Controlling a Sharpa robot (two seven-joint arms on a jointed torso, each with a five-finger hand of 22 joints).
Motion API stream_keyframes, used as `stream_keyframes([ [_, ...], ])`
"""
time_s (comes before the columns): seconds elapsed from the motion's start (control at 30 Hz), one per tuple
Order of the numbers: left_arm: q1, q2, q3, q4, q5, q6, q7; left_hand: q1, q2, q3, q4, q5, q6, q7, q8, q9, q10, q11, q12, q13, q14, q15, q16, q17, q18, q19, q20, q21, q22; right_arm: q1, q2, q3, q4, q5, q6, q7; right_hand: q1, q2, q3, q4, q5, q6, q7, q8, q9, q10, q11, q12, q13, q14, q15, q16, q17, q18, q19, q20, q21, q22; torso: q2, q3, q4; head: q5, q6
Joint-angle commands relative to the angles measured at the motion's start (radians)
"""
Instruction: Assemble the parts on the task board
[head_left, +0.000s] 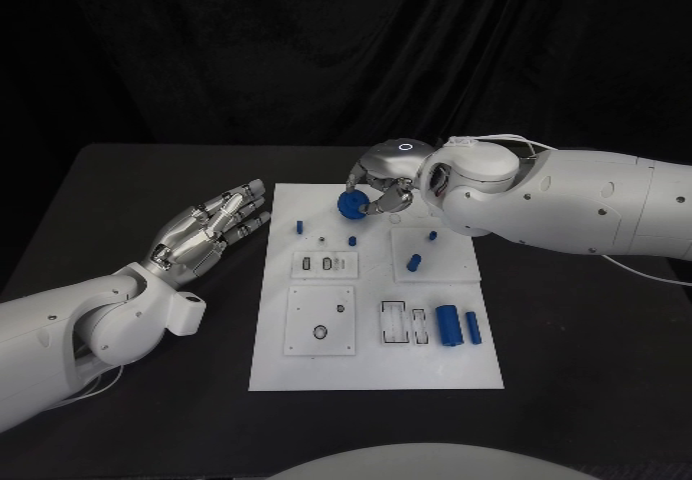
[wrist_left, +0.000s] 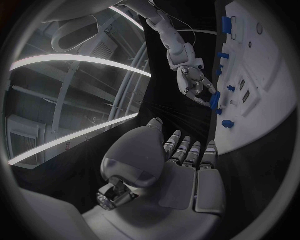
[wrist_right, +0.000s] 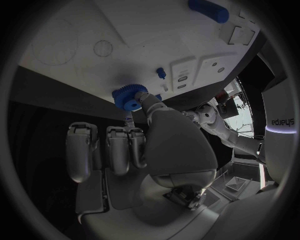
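Observation:
The white task board (head_left: 274, 360) lies in the middle of the black table. My right hand (head_left: 387, 190) hovers over the board's far edge and pinches a round blue toothed gear (head_left: 351, 205) between thumb and a finger; the right wrist view shows the gear (wrist_right: 129, 96) at the fingertips, just above the board (wrist_right: 144, 30). My left hand (head_left: 209, 226) floats open, fingers spread, palm to the side, left of the board and holds nothing. Small blue pegs (head_left: 300, 226) stand on the far part of the board. Two blue cylinders (head_left: 449, 325) lie near its right edge.
Square inset plates (head_left: 320, 318) with holes and slots sit on the board's middle and near part. Bare black tabletop (head_left: 130, 190) surrounds the board on all sides. A black curtain hangs behind the table.

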Motion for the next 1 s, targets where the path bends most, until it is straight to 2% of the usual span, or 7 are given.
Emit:
stream_keyframes([
  [0.03,-0.001,0.003,0.001,0.000,0.000,0.014,0.119,0.012,0.001,0.005,0.000,0.004,-0.005,0.005,0.002,0.001,0.000,0.006,0.001,0.000,0.000,0.010,-0.001,0.000,0.015,0.000,0.007,-0.003,0.001,-0.006,0.015,0.001,-0.017,-0.007,0.032,0.021,-0.008,0.003,0.008,-0.001,-0.007,-0.008,0.000,0.195,0.303,0.104,0.009,0.003,0.263,0.106,0.006,0.003,0.263,-0.003,0.034,0.003,0.000,0.192,0.000,0.0004,-0.0006,0.002,-0.005],
  [0.17,-0.001,0.003,0.001,-0.002,0.000,0.014,0.119,0.012,0.001,0.005,0.000,0.004,-0.005,0.005,0.002,0.001,0.000,0.006,0.001,0.000,0.000,0.010,-0.001,0.000,0.015,0.000,0.007,-0.003,0.001,-0.010,0.033,0.001,-0.033,-0.007,0.048,0.019,-0.011,0.001,0.016,0.000,-0.016,-0.017,0.003,0.175,0.293,0.104,0.013,0.003,0.263,0.106,0.008,0.003,0.263,-0.002,0.031,0.006,-0.004,0.189,0.000,0.0008,0.0007,0.000,-0.009],
  [0.3,-0.001,0.004,0.001,-0.001,0.000,0.015,0.118,0.012,0.001,0.007,0.000,0.004,-0.003,0.006,0.002,0.001,0.000,0.008,0.002,0.000,0.000,0.011,-0.001,0.000,0.015,0.000,0.008,-0.003,0.001,-0.013,0.044,0.001,-0.045,-0.007,0.060,0.017,-0.019,-0.006,0.032,0.004,-0.024,-0.027,0.009,0.128,0.267,0.104,0.018,0.003,0.263,0.106,0.013,0.003,0.263,0.001,0.025,0.011,-0.011,0.185,0.000,0.0013,-0.0008,0.001,-0.011],
  [0.5,-0.001,0.003,0.001,-0.002,0.000,0.015,0.118,0.012,0.001,0.007,0.000,0.004,-0.003,0.006,0.002,0.001,0.000,0.008,0.002,0.000,0.000,0.011,-0.001,0.000,0.015,0.000,0.008,-0.003,0.001,-0.015,0.055,0.001,-0.056,-0.007,0.065,0.015,-0.029,-0.022,0.066,0.009,-0.028,-0.046,0.017,0.034,0.202,0.104,0.024,0.003,0.263,0.106,0.018,0.003,0.263,0.006,0.013,0.017,-0.028,0.175,0.000,0.0012,-0.0002,-0.001,-0.013],
  [0.63,-0.001,0.004,0.001,-0.002,0.000,0.015,0.117,0.012,0.001,0.007,0.000,0.004,-0.003,0.006,0.002,0.001,0.000,0.008,0.002,0.000,0.000,0.011,-0.001,0.000,0.015,0.000,0.008,-0.003,0.001,-0.016,0.061,0.001,-0.061,-0.007,0.068,0.013,-0.030,-0.032,0.091,0.009,-0.027,-0.077,0.016,-0.029,0.153,0.104,0.023,0.003,0.263,0.106,0.021,0.003,0.263,0.022,-0.029,0.017,-0.080,0.137,0.000,0.0013,-0.0016,-0.001,-0.014],
  [0.8,-0.001,0.005,0.001,-0.003,0.000,0.016,0.117,0.012,0.001,0.007,0.000,0.004,-0.003,0.006,0.002,0.001,0.000,0.008,0.002,0.000,0.000,0.011,-0.001,0.000,0.015,0.000,0.008,-0.003,0.001,-0.016,0.066,0.001,-0.066,-0.007,0.070,0.013,-0.028,-0.041,0.112,0.003,-0.029,-0.158,-0.002,-0.097,0.085,0.084,0.011,-0.011,0.246,0.088,0.011,-0.032,0.232,0.034,-0.061,0.012,-0.128,0.107,0.000,0.0019,-0.0019,0.001,-0.017],
  [1.0,-0.001,0.004,0.001,-0.003,0.000,0.016,0.116,0.012,0.001,0.007,0.000,0.004,-0.003,0.006,0.002,0.001,0.000,0.008,0.002,0.000,0.000,0.011,-0.001,0.000,0.015,0.000,0.008,-0.003,0.001,-0.016,0.071,0.001,-0.073,-0.007,0.086,0.002,-0.030,-0.040,0.118,-0.001,-0.034,-0.344,-0.018,-0.110,-0.024,0.056,-0.003,-0.033,0.219,0.082,0.000,-0.045,0.221,0.038,-0.071,0.001,-0.151,0.096,0.000,0.0011,-0.0016,0.001,-0.018],
])
